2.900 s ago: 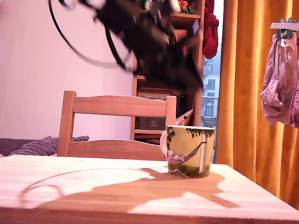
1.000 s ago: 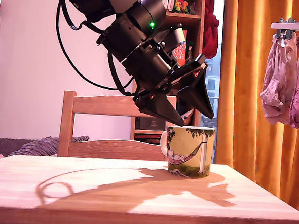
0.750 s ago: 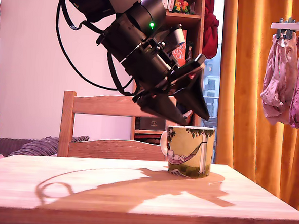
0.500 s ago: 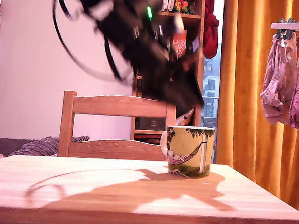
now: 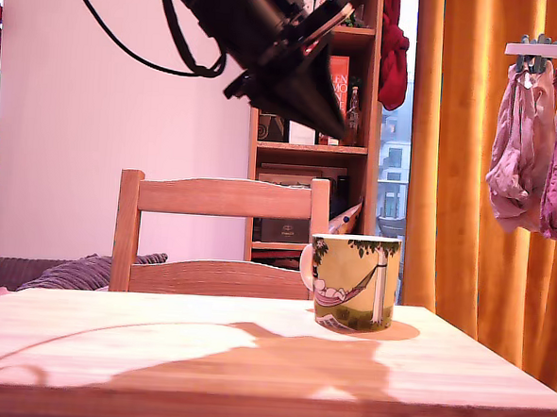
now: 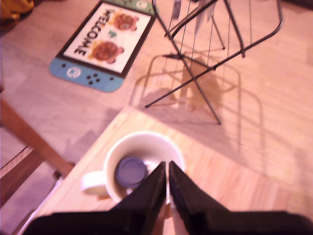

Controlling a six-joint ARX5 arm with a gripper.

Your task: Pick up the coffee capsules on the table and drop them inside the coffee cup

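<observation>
The coffee cup (image 5: 354, 280) is a big mug with green leaves, a tree trunk and a hammock painted on a yellow-green side, and a pale handle sticking out toward the exterior view's left. It stands on the wooden table (image 5: 156, 352), near the edge on the exterior view's right. From above, the cup (image 6: 142, 166) is white inside, and one dark round capsule (image 6: 131, 171) lies at the bottom. The gripper (image 6: 167, 171) hangs high above the cup, its two black fingers (image 6: 152, 188) pressed together with nothing between them. Behind the table is a wooden chair (image 5: 215, 233), a bookshelf (image 5: 310, 154) and an orange curtain (image 5: 489, 165)
</observation>
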